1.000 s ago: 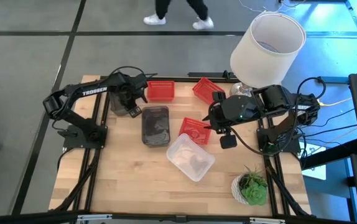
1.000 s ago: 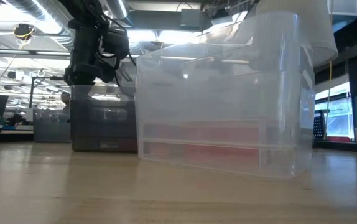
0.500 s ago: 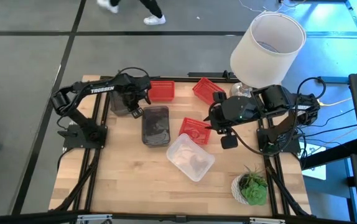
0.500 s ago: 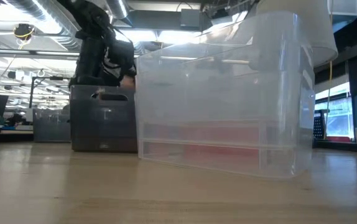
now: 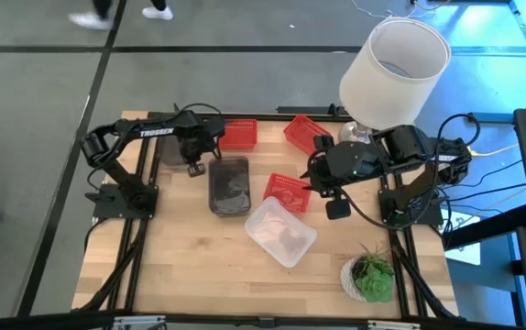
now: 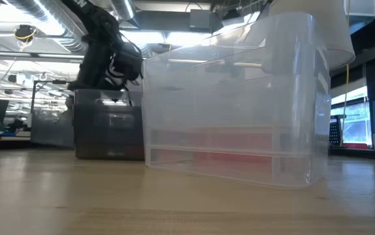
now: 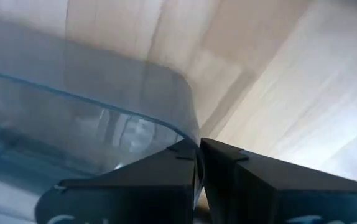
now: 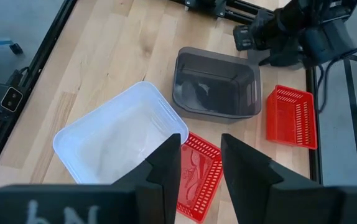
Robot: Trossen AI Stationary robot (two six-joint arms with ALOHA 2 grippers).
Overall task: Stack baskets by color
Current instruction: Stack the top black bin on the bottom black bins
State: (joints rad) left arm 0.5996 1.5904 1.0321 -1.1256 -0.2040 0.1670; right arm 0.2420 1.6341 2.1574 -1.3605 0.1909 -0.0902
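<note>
A smoky grey basket [image 5: 169,156] stands on its base at the far left of the table, partly under my left arm. My left gripper [image 5: 192,158] points down at its right side and is shut on its wall. A second grey basket [image 5: 229,186] stands just right of it. Red mesh baskets rest at the far edge [image 5: 237,134], [image 5: 301,131] and mid-table [image 5: 288,192]. A clear basket [image 5: 281,231] stands nearer the front. My right gripper [image 8: 200,165] hangs open high above the mid-table red basket [image 8: 197,180]. My left gripper grips the grey basket's thin side wall [image 7: 190,138] just below the rim, beside a rounded corner. One finger [image 7: 166,171] is inside the basket and the other finger [image 7: 241,171] outside. They come from above, pointing down. The basket sits on the table.
A large white lampshade [image 5: 396,64] stands at the far right and a small green plant [image 5: 370,278] at the near right corner. Bare wood lies along the table's near left. A person walks on the floor beyond the far edge.
My left gripper has sunk onto the grey basket at the far left and rolled its wrist. My right arm has kept still.
</note>
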